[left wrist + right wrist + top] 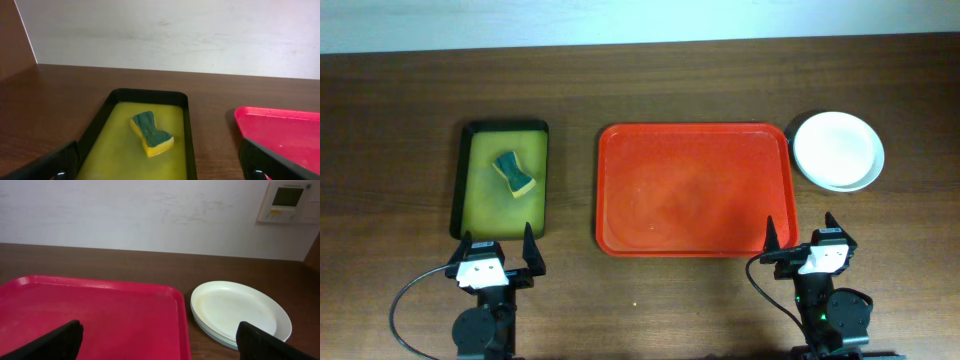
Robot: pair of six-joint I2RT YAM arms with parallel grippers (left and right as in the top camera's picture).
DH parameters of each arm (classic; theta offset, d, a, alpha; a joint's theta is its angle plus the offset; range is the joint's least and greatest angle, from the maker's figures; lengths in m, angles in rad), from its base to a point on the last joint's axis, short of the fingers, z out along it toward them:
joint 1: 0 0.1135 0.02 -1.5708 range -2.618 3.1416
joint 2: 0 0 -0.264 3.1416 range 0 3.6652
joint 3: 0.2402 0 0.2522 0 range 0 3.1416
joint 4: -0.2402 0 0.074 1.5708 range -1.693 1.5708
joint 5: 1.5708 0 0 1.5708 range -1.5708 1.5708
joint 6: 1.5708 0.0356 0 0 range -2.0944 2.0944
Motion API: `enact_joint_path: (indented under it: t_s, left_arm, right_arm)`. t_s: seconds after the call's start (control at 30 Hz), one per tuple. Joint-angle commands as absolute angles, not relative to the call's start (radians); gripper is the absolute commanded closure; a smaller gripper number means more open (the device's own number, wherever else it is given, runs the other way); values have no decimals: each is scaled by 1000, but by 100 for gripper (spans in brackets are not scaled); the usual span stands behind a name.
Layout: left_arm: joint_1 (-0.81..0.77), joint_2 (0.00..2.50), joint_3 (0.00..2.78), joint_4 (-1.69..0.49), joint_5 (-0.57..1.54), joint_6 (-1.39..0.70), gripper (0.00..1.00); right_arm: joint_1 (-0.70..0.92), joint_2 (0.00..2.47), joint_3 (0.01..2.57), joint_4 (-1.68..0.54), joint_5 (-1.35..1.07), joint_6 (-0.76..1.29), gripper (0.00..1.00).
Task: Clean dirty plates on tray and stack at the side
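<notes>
The red tray (695, 190) lies in the middle of the table with nothing on it; it also shows in the right wrist view (95, 315) and at the right of the left wrist view (285, 130). The plates (837, 150) stand stacked on the table just right of the tray's far right corner, the white one on top; the stack also shows in the right wrist view (240, 310). My left gripper (494, 258) is open and empty at the near edge, in front of the small tray. My right gripper (804, 247) is open and empty near the red tray's near right corner.
A black-rimmed yellowish tray (476, 190) stands left of the red tray and holds a green and yellow sponge (514, 172), also seen in the left wrist view (151, 134). A white wall runs along the table's far edge.
</notes>
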State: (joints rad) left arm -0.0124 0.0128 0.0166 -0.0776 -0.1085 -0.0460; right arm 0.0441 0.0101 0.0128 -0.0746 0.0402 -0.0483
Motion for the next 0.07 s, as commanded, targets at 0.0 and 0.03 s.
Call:
enact_joint_path:
  t_s: [0.0,0.03]
  left_arm:
    - [-7,5,9,-72,-109,-52,1]
    - [-7,5,9,-72,-109,-52,1]
  right_arm:
    - [37,3,6,-81,31,-49,1]
    - [37,3,6,-80,31,-49,1]
